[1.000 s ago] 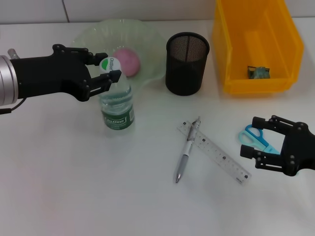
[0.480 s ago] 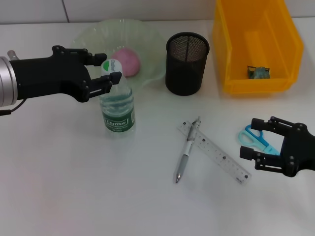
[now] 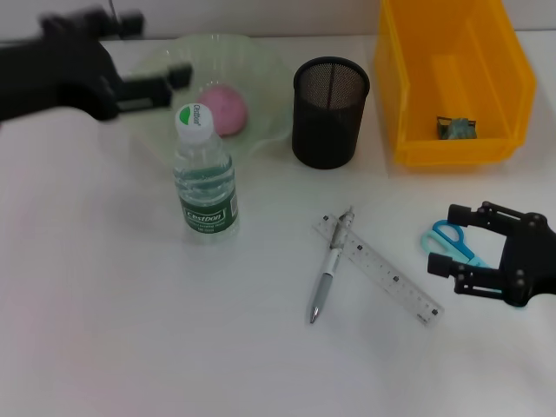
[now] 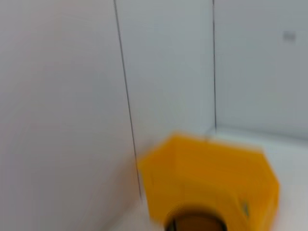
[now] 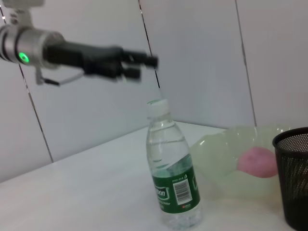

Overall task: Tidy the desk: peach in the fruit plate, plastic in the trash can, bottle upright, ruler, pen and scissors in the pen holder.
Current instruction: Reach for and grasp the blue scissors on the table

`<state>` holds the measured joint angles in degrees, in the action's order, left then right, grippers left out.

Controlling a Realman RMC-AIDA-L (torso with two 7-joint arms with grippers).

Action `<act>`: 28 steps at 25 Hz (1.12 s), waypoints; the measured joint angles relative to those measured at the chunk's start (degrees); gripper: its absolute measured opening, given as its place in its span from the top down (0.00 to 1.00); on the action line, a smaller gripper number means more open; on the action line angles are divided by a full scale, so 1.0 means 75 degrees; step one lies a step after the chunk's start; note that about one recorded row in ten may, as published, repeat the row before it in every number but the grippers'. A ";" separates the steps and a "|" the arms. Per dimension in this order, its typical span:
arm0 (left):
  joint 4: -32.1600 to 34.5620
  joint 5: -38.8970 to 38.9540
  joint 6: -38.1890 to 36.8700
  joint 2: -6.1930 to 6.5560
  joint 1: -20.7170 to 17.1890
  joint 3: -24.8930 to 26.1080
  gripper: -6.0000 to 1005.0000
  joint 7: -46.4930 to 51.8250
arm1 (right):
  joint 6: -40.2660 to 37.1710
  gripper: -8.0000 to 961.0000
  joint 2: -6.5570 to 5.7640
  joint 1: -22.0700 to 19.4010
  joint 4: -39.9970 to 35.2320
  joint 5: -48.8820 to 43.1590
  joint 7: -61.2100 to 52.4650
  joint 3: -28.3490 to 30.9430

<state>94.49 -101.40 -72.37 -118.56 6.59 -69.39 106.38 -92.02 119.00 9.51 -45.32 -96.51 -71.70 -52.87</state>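
Right gripper [image 3: 467,252] sits low at the near right of the desk [image 3: 104,330], fingers spread wide and holding nothing, hovering above the scissors [image 3: 453,243], whose light blue handles lie flat below the fingertips. Just to its left the ruler [image 3: 380,270] lies at a slant, with the pen [image 3: 330,268] crossing its far end, the two touching. Bottle [image 3: 205,181] stands upright on its own at centre left, cap on, nothing gripping it (the right wrist view shows clear air all round it). Beyond it the fruit plate [image 3: 261,69] holds the peach [image 3: 224,109]. Pen holder [image 3: 330,113] stands upright just right of the plate, nothing seen sticking out of it. Trash can [image 3: 408,87] is at the far right, a small crumpled scrap [image 3: 455,128] on its floor. Left gripper [image 3: 161,80] hangs raised at the far left, above the plate's edge and well clear of the bottle, fingers parted and empty.
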 joint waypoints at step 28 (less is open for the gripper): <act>-0.7026 0.2218 -0.1322 -0.0004 0.0974 -0.1630 0.19 -0.6822 | -0.2953 0.14 0.0043 0.3281 -0.6244 -0.7771 -0.9992 -0.0674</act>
<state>41.80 -84.76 -82.28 -118.59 13.90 -81.61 55.22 -114.17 119.32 34.12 -92.15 -154.80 -146.64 -57.92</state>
